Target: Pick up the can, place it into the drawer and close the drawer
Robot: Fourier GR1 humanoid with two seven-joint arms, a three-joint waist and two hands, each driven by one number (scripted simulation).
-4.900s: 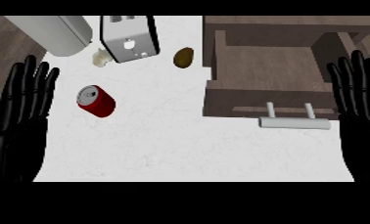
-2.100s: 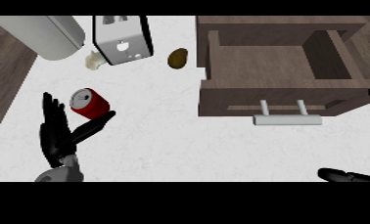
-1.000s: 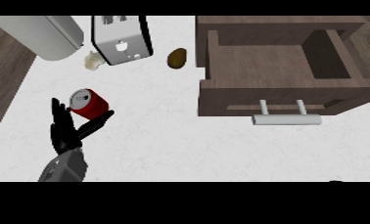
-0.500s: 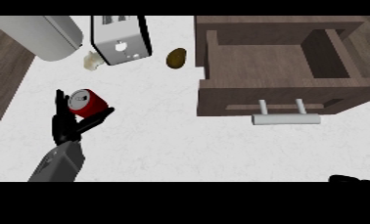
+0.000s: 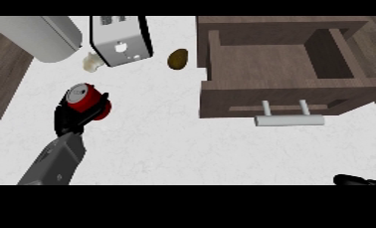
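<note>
Low at the left of the frame, the left hand (image 5: pixel 73 118) has its fingers curled around the red can (image 5: pixel 88 100), which stands upright on the white counter (image 5: pixel 169 142). At right the wooden drawer (image 5: pixel 275 70) stands open, its metal handle (image 5: pixel 289 119) facing down-frame. Only a dark tip of the right hand (image 5: pixel 354 180) shows at the lower right corner; I cannot tell its fingers' state. A toaster (image 5: pixel 120 40) and a brown potato (image 5: pixel 178 58) sit near the top.

left hand (image 5: pixel 73 118): fingers curled round something | right hand (image 5: pixel 355 179): only a tip at lower edge
</note>
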